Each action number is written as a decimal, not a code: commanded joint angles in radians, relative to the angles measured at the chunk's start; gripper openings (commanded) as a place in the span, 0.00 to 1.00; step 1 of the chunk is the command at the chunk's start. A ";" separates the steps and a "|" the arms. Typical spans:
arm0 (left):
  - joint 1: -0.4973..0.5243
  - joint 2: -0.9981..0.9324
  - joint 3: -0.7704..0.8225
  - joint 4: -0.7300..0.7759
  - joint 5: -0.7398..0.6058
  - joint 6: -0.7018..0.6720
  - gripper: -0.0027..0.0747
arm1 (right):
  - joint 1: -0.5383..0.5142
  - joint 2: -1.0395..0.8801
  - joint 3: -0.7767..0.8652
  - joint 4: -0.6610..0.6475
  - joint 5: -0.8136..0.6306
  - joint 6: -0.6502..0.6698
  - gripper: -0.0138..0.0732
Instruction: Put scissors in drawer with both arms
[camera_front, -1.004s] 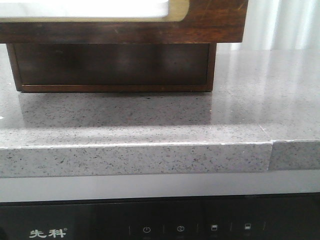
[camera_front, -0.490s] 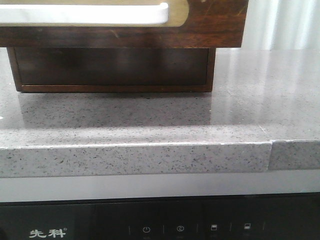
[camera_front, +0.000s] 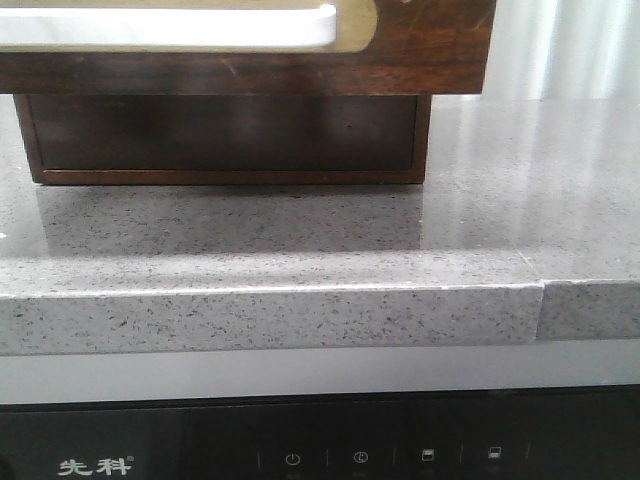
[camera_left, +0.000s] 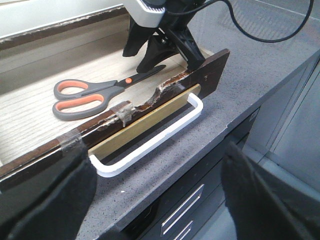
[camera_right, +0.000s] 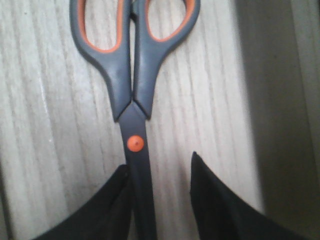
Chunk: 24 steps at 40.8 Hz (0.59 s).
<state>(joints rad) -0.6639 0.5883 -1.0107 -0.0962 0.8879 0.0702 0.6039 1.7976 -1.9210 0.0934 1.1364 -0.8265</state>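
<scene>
1 pair of scissors (camera_left: 92, 93) lies flat on the pale wood-grain floor of the drawer (camera_left: 200, 75), blades closed, its 2 grey, orange-lined handle loops pointing away from the right gripper (camera_left: 150, 57). In the right wrist view the scissors (camera_right: 132, 75) show 1 orange pivot screw, and the dark blades run down between the gripper's 2 black fingers (camera_right: 220, 200). The jaws stand apart: one finger sits just against the blade, the other is clear of it with bare drawer floor between.

The drawer is pulled open over the grey speckled countertop (camera_left: 235, 80). Its dark brown front carries 1 white handle (camera_left: 150, 140) over a brass-coloured strip, and the top edge of the front is chipped and taped.

The left gripper (camera_left: 155, 195) hangs outside the drawer front, near the handle, its 2 dark fingers wide apart and holding nothing.

In the front view the drawer front (camera_front: 420, 50) overhangs 1 dark wooden cabinet (camera_front: 225, 135) standing on the countertop (camera_front: 300, 240).
</scene>
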 joint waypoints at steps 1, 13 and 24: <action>-0.006 0.010 -0.026 -0.007 -0.072 -0.011 0.70 | -0.004 -0.074 -0.025 -0.023 -0.072 0.065 0.52; -0.006 0.010 -0.026 -0.007 -0.072 -0.011 0.70 | -0.008 -0.211 -0.025 -0.023 -0.064 0.399 0.52; -0.006 0.010 -0.026 -0.007 -0.072 -0.011 0.70 | -0.014 -0.401 0.105 -0.014 -0.160 0.553 0.52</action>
<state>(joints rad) -0.6639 0.5883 -1.0107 -0.0962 0.8879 0.0702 0.5979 1.4957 -1.8432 0.0710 1.0806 -0.2974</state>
